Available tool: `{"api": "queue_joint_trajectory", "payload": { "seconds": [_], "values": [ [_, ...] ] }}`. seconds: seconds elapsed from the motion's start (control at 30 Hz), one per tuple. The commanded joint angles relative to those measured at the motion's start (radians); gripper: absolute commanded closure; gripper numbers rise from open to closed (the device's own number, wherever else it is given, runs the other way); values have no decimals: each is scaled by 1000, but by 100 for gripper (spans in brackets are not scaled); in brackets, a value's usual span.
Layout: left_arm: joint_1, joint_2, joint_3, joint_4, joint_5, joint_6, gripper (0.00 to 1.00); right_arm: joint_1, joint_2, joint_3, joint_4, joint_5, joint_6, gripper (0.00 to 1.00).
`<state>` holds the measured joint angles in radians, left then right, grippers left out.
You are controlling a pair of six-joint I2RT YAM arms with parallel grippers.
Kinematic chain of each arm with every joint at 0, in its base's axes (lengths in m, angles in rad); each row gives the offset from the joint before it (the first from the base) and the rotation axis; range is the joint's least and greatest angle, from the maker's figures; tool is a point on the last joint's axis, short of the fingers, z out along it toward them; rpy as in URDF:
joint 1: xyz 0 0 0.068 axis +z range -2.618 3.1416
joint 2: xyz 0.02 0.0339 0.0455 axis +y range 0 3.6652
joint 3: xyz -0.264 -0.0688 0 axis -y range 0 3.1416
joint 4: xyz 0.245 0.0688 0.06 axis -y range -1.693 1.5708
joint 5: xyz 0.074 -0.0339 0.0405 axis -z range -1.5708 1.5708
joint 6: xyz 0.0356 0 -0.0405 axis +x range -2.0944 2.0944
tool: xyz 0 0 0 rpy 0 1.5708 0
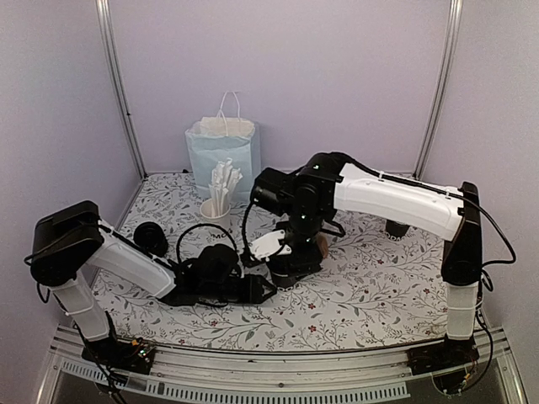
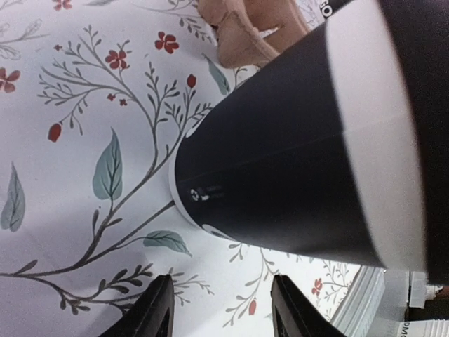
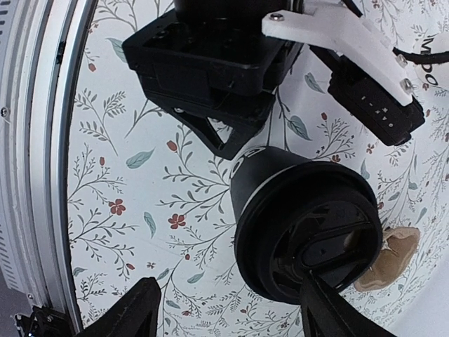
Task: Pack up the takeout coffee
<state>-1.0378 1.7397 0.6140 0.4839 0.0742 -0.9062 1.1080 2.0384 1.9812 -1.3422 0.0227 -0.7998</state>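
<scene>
Lidded black cup [image 3: 270,175] sits base-down just beside the cup carrier [image 3: 394,256], long axis pointing up at the nearer right gripper [image 3: 230,281], its 2 fingers [image 3: 137,312] wide open, empty, above the lid [image 3: 316,242] and off to one side; left gripper [image 2: 221,281] part-open, empty, at the cup's base.

Top view hangs high at the near edge, looking far across the whole surface [image 1: 354,311]. Both wrist views sit close, sharing the black cup [image 2: 280,175].
</scene>
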Motion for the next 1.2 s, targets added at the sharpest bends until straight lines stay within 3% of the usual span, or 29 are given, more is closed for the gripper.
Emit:
{"api": "queue_joint_trajectory", "payload": {
  "seconds": [0.0, 0.23, 0.47, 0.7, 0.93, 1.17],
  "values": [
    [-6, -89, -17, -29, -38, 10, 50, -61, -81, 66, 35, -10, -11, 28],
    [-13, -241, -9, -99, -86, 87, 44, -310, -174, 42, 166, -368, 70, 25],
    [-7, -274, 88, -223, -152, 102, 41, -472, -269, -257, 429, -577, 256, 32],
    [6, -195, 151, -208, -110, 63, 42, -502, -259, -450, 524, -724, 376, 37],
    [35, -112, 156, -185, -99, 30, 43, -503, -218, -530, 562, -806, 399, 39],
    [48, -44, 151, -158, -56, 19, 47, -504, -124, -522, 569, -906, 410, 55]
  ]
}}
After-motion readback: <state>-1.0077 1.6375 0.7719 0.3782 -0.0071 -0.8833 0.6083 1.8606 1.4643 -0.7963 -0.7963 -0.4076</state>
